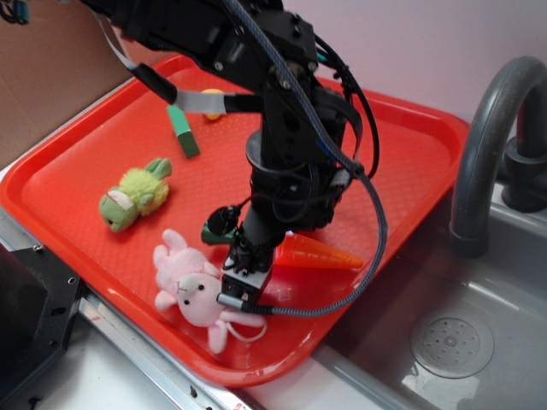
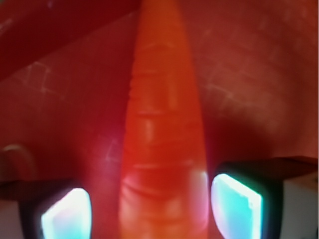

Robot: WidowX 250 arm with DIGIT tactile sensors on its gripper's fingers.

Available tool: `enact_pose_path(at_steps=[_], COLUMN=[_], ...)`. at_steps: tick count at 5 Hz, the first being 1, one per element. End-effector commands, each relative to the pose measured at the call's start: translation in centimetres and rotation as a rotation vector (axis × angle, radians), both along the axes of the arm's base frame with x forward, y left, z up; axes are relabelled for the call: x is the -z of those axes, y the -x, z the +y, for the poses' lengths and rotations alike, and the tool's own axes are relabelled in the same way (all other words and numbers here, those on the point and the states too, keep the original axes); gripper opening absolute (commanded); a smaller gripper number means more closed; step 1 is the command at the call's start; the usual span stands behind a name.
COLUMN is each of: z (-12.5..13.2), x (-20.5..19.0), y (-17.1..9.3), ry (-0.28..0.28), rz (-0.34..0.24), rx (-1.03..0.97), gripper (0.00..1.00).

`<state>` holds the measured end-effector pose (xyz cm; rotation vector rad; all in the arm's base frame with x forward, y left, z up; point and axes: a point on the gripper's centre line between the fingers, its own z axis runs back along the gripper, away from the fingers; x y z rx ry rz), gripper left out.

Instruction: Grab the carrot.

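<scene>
The glossy orange carrot (image 1: 320, 254) lies on the red tray (image 1: 402, 154), its point toward the right and its dark green stub (image 1: 214, 231) showing left of the arm. My gripper (image 1: 272, 248) is lowered over the carrot's thick half, which hides that part in the exterior view. In the wrist view the carrot (image 2: 162, 124) runs up the middle between the two fingers. My gripper (image 2: 152, 211) is open and straddles it: the right pad (image 2: 237, 206) is almost touching, and the left pad (image 2: 65, 216) stands a little apart.
A pink plush bunny (image 1: 190, 286) lies just left of the gripper, near the tray's front rim. A green-yellow plush (image 1: 135, 196), a green block (image 1: 182, 131) and a small yellow item (image 1: 212, 92) lie farther back. A grey sink (image 1: 453, 342) and faucet (image 1: 487, 145) stand to the right.
</scene>
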<state>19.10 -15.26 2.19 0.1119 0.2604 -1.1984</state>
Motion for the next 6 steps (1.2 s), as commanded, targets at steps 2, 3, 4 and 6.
enact_pose_path(at_steps=[2,3,4,6], z=[0.0,1.0,4.1,9.6], x=[-0.2,-3.3,-7.6,-15.2], y=[0.6,0.3,-0.2,2.2], ry=[-0.025,-0.034,0.071,0.143], rz=[-0.028,-0.086,-0.110,-0.344], rx=[-0.028,-0.149,-0.402,-0.855], gripper=[0.00,0.00,0.00,0.00])
